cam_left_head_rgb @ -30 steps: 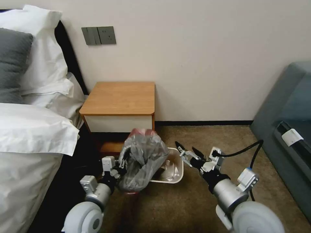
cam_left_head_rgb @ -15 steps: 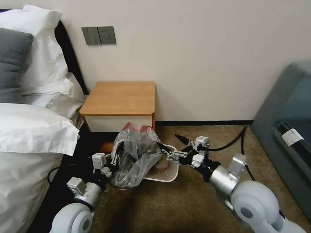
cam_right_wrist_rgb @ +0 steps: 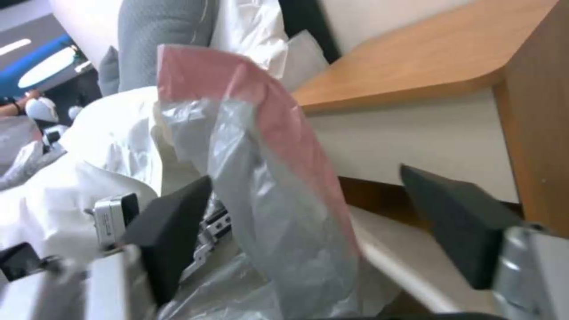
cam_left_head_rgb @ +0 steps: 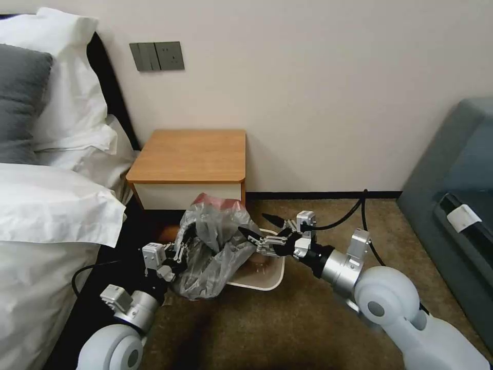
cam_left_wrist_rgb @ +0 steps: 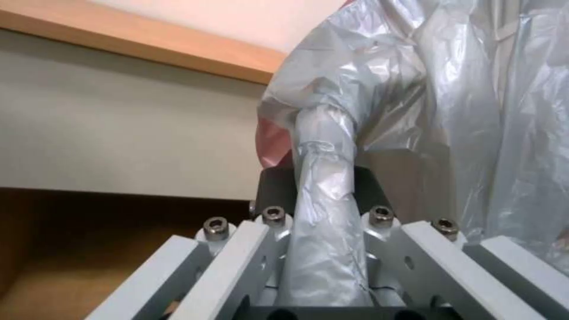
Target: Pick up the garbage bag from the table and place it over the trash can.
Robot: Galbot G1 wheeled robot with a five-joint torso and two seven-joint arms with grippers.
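A bedroom corner: brown carpet, a pale wall, a bed with white linen on the robot's left, and the table [cam_left_head_rgb: 191, 156] against the wall with its wooden top bare. The can [cam_left_head_rgb: 267, 275] stands on the carpet just in front of the table, upright with its mouth facing up.

The bag [cam_left_head_rgb: 213, 249] is off the table and hangs over the left side of the can, crumpled, with its pinkish edge up near the drawer front. The left gripper [cam_left_head_rgb: 177, 257] is clamped on a twisted rope of the plastic; in the left wrist view the bunched film runs straight between its pads [cam_left_wrist_rgb: 278, 182]. The right gripper [cam_left_head_rgb: 257, 228] is spread wide at the bag's right edge, and the right wrist view shows a flap of the bag [cam_right_wrist_rgb: 278, 178] lying between its two dark fingers [cam_right_wrist_rgb: 169, 231] without being pinched.

What could go wrong, as I judge it:
- The flap is loose and slack, so the right claw may close on air or catch only a sliver, which would slip out when pulled
- The left grip holds a twisted bunch, not an open rim, so the mouth may not spread wide enough to go over the can
- Thin film stretched between two arms could tear at either pinch
- The can looks light and unsteady; a tug on the bag or a nudge from the right fingers could push it over or slide it away
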